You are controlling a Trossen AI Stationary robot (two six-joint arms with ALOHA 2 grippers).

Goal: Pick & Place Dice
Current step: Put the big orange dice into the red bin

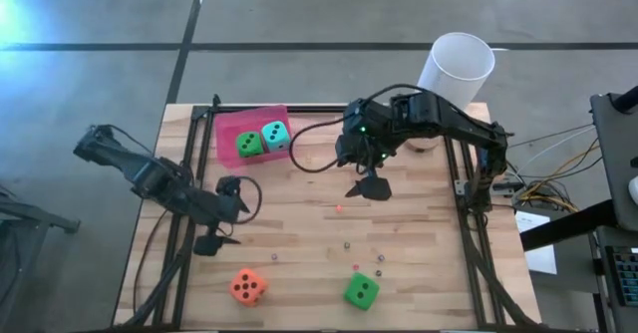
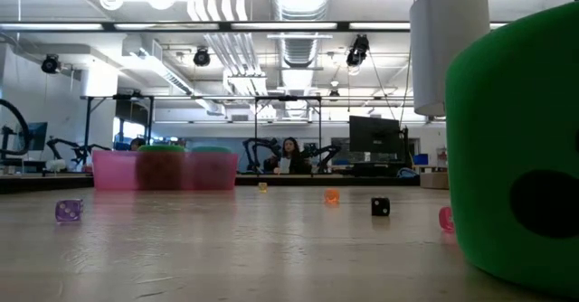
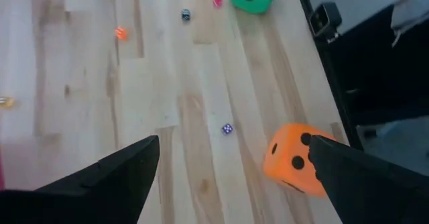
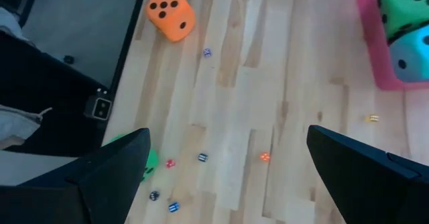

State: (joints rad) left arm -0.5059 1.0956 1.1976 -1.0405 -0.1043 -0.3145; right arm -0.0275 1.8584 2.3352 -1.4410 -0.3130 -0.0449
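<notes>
From where I stand, the wooden table [image 1: 419, 263] carries a pink tray [image 1: 231, 126] in the upper left part of the high view, and inside it sit a bright green die [image 1: 249, 144] and a teal die [image 1: 275, 135], side by side and touching. The orange die [image 1: 247, 286] lies on the bare boards near the lower left of that frame, and the second green die [image 1: 361, 291] rests lower centre, well apart from it. A few tiny dice [image 1: 348, 243] are scattered on the wood between them and the tray. The left gripper [image 1: 221, 235] hangs at the left of the frame, above the orange die in the picture, its fingers spread wide with nothing between them. The right gripper [image 1: 367, 186] hovers near the centre, to the right of the tray, its fingers likewise apart and empty. A white cup [image 1: 457, 66] stands at the upper right edge of the table.
</notes>
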